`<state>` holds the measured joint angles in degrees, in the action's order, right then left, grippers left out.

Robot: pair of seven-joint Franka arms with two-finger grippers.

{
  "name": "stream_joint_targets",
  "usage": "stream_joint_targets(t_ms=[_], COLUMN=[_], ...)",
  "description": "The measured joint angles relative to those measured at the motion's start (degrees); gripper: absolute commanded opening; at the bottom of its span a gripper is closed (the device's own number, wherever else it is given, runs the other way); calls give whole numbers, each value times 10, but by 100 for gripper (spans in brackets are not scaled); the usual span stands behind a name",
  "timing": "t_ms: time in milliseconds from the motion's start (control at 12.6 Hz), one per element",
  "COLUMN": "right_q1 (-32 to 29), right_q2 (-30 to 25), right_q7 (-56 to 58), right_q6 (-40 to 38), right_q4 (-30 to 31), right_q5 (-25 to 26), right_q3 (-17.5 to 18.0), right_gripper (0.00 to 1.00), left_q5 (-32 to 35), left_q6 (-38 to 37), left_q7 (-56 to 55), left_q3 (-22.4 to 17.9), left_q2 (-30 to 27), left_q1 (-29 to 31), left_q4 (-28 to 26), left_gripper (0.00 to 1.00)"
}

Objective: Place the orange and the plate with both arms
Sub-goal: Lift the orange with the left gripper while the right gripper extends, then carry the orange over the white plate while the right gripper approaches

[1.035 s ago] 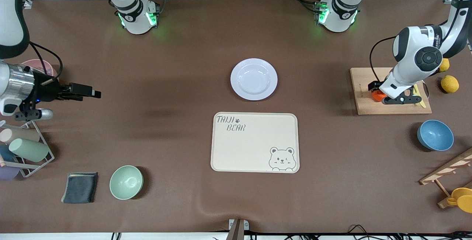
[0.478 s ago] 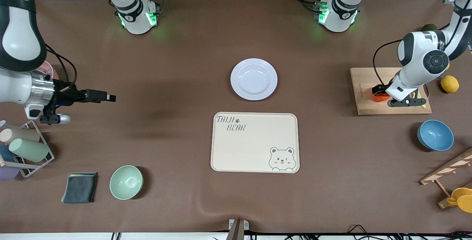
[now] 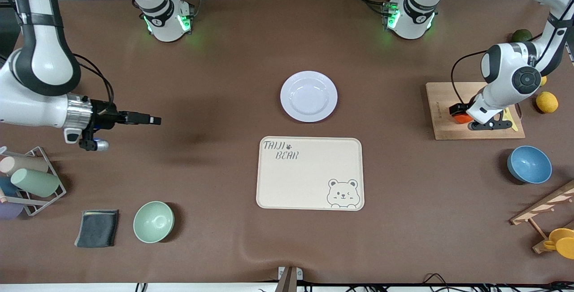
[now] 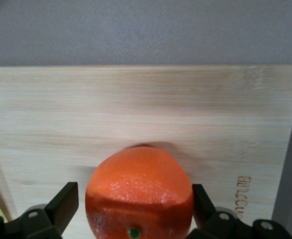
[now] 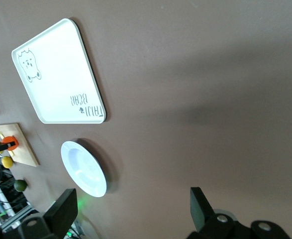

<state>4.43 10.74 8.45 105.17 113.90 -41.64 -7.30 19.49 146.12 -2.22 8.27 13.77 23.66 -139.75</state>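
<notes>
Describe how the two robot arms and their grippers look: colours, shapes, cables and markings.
Both arms are white, rounded jointed tubes with black joint bands and round black caps. Their bases glow green. The right arm has a silver metal wrist ring ahead of its black right gripper, and thin black cables loop beside both wrists. The left gripper is black too, with flat, wedge-shaped jaws.

orange – red-orange, round, sitting on wooden board; plate – pale lavender, upright, empty, mid-table.
</notes>
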Motion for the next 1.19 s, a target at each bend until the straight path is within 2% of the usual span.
stream_joint_targets(t_ms=[80,159,398,558,717,876,1195], right_q1=[4,6,22,43,64,81,128], right_q2=[0,-1,-4,-7,-11,-13,-14], right_q7=[0,0,2,3,9,15,40], right_q6=[8,19,58,88,117,145,203], right_q4=[16,33,76,99,120,139,168], right_q5=[-26,-49,-86,-111,-134,-153,-216], right_q3=[0,0,0,0,1,1,1], right_gripper=[100,100,100,100,100,100,100], left_q5=[0,0,0,0,-5,-50,-124], left_q6=[1,1,4,-7,-55,-126,-274], left_q7=[0,0,1,2,1,-1,-45], left_q3=[0,1,6,25,68,126,217], left_q2=[1,0,-6,-34,-93,-147,-169], left_q1=[1,1,1,2,3,1,1], left_q4=[0,0,1,4,12,32,115], left_gripper=[20,14,11,11,11,11,11])
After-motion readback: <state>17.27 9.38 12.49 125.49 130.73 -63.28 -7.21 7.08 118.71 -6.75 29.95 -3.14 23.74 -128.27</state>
